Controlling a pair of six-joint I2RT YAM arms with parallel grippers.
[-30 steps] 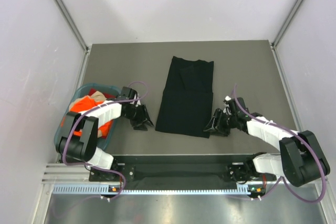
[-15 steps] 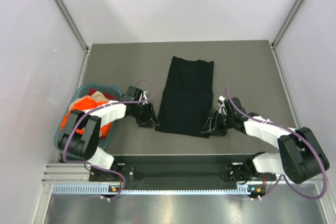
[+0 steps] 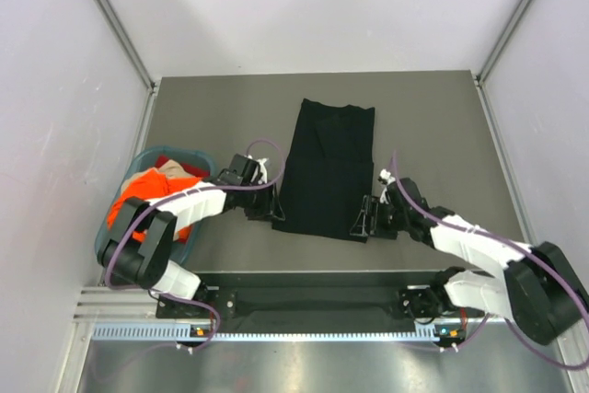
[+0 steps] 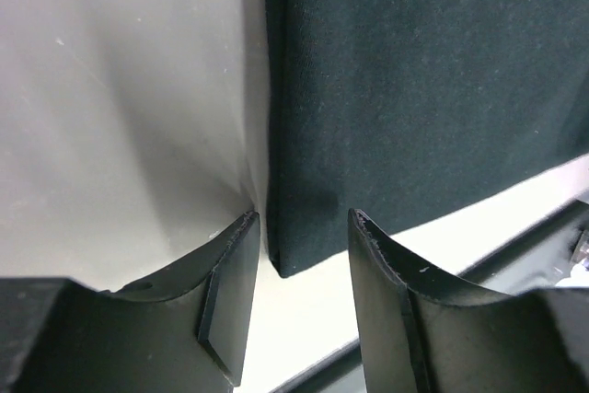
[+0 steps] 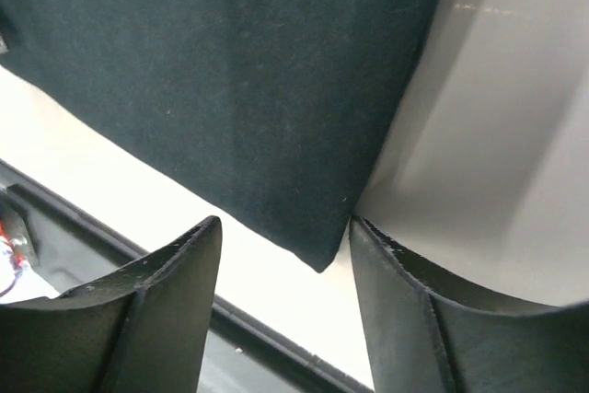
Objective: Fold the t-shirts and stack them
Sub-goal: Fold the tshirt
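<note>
Black t-shirt (image 3: 327, 167) flat; left tool (image 4: 304, 216), right tool (image 5: 285, 222) spread astride corners.

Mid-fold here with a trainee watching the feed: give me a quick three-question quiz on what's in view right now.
1. True or false: the orange t-shirt lies in the teal basket.
2. The left gripper straddles which part of the black t-shirt? A) its near left corner B) its far edge C) its middle
3. Fill in: the jaws of the right gripper stand ____ around the shirt's near right corner.
Key: 1 true; 2 A; 3 open.
</note>
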